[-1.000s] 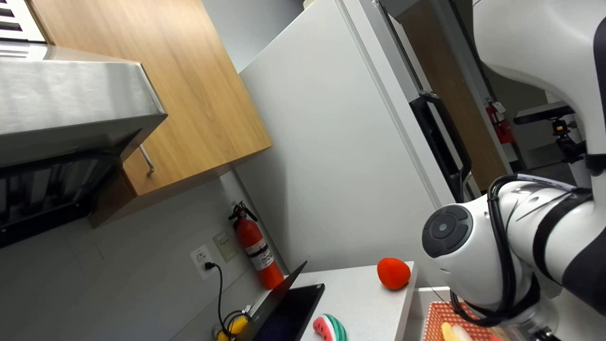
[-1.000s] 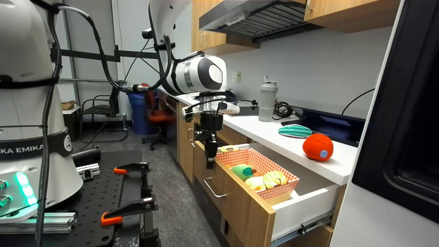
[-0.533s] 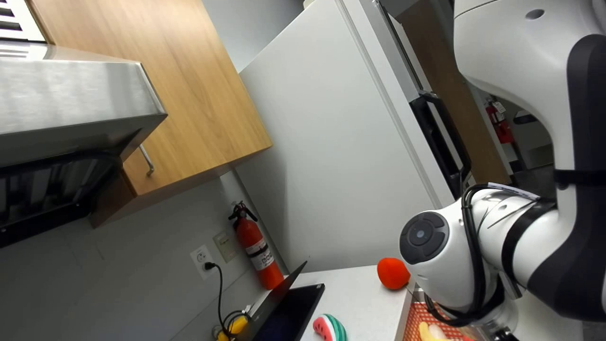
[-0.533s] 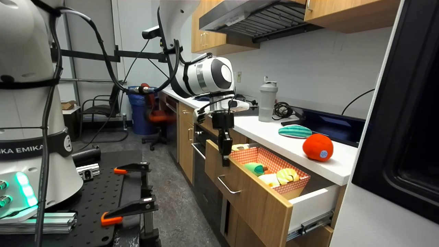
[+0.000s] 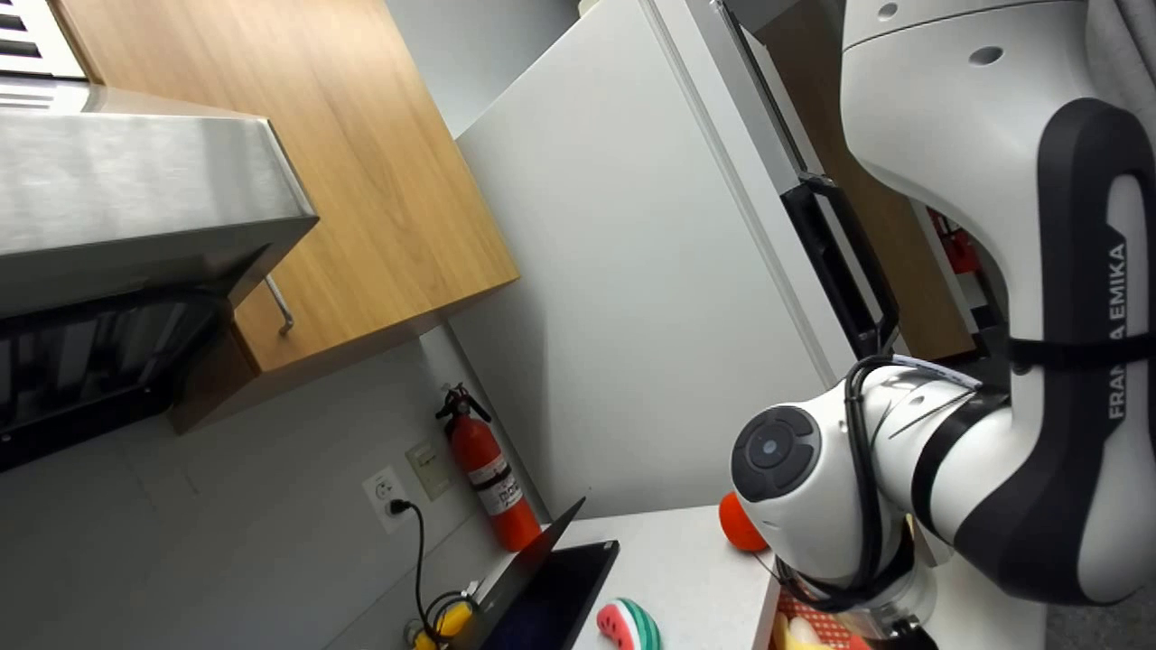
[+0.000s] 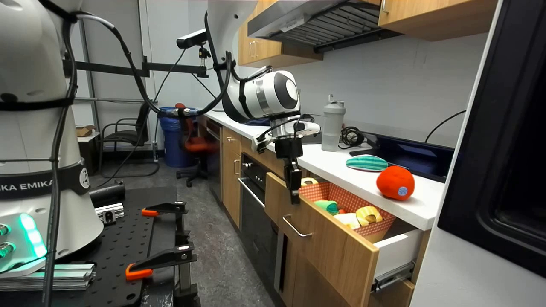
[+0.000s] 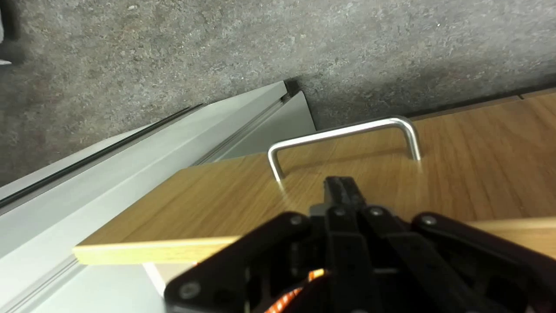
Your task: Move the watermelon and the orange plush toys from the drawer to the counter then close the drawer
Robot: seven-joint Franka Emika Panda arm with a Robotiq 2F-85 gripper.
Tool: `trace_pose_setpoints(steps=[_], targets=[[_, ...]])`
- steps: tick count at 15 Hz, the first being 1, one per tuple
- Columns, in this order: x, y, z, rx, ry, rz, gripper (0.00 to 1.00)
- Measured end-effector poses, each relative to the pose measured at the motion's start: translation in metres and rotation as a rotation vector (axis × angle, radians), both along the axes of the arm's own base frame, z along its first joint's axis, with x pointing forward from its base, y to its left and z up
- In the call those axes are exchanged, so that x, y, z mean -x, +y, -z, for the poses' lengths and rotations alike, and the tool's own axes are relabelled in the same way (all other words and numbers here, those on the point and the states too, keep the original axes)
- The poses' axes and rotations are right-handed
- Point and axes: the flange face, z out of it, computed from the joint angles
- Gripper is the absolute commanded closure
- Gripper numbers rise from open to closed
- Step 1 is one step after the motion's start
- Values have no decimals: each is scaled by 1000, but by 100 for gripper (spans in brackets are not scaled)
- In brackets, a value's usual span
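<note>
Orange plush (image 6: 395, 183): round, solid color, by tabletop (image 5: 668, 551) front corner next to fridge (image 5: 623, 271). Watermelon plush (image 5: 629, 625): red face, green-striped rind, farther in from front edge. Wood-grain drawer (image 6: 328, 243), bent metal-bar handle (image 7: 343, 131), juts out below front edge; gingham basket (image 6: 347, 199) inside. Claw (image 7: 342, 187) narrow, tips together, at drawer front; contact unclear.

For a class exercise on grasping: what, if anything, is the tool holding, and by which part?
Nothing is held. In the wrist view, the tool is shut empty and the handle is ungripped; in the exterior views, the watermelon and orange lie on the counter.
</note>
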Motion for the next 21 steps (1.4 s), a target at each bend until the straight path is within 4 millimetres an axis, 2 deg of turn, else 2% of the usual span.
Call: trace_pose_setpoints(steps=[6,9,11,17,21], targets=[[-4,3,-13,-4,-39,15,100],[-1,13,-26,-16,-54,-1,100],[8,23,-28,-27,-48,-17,100],[45,44,-11,-59,32,-29,100],[51,45,-3,-59,59,-40,100]])
